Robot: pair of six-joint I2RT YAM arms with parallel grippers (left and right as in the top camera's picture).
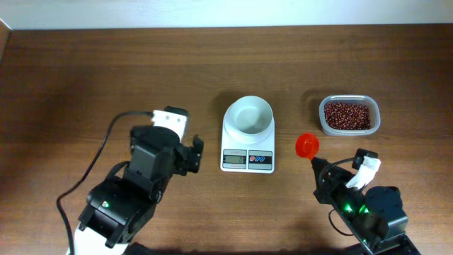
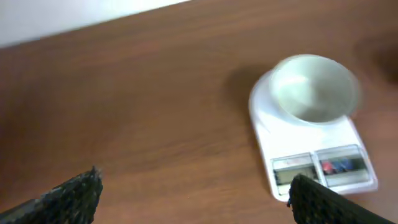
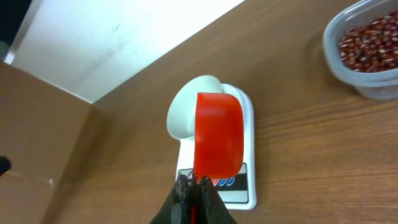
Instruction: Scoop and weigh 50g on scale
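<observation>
Overhead, the scale (image 1: 248, 138) sits mid-table, its bowl (image 1: 253, 115) empty; the beans (image 1: 347, 115) lie in a clear tub (image 1: 320, 117) to its right. The left gripper (image 2: 193, 193) gapes wide, holding nothing; the right gripper (image 3: 193, 185) is clamped on a red scoop (image 1: 307, 145) beside the scale.

A brown wooden table (image 1: 106, 71) fills the overhead frame, with a white strip of wall (image 1: 226, 13) along the top edge. Right of centre stands a clear rectangular plastic tub (image 1: 376, 117), and an orange-red plastic scoop (image 1: 306, 145) shows just lower left of it
</observation>
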